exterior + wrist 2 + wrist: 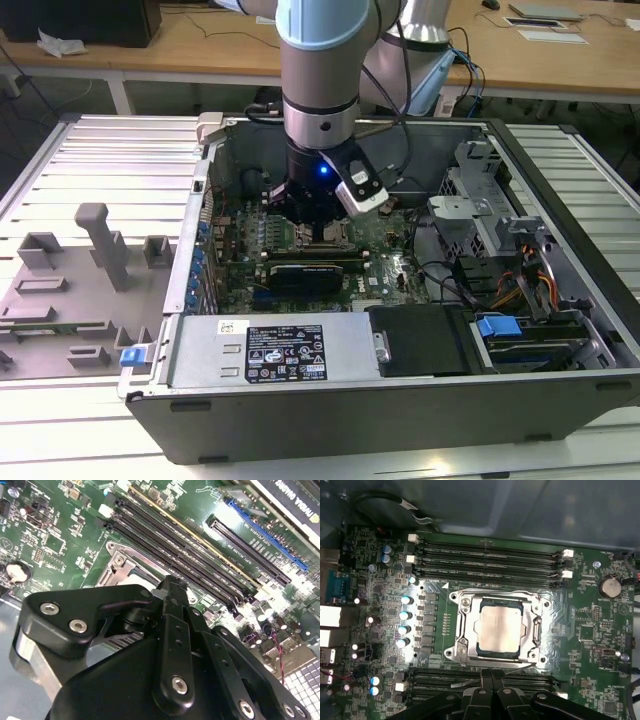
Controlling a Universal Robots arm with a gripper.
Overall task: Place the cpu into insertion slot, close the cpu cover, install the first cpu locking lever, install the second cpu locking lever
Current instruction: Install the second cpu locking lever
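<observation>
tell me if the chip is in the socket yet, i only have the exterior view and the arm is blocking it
observer: Yes. In the first wrist view the chip lies flat in the socket, and the metal cover is folded down around it, with the chip's top showing through the cover's window.
operator: ok, is the end effector carrying anything
observer: No. In the first wrist view the end effector is shut with nothing in it. It sits over the memory slots just beside the cover, not on the chip.
</observation>
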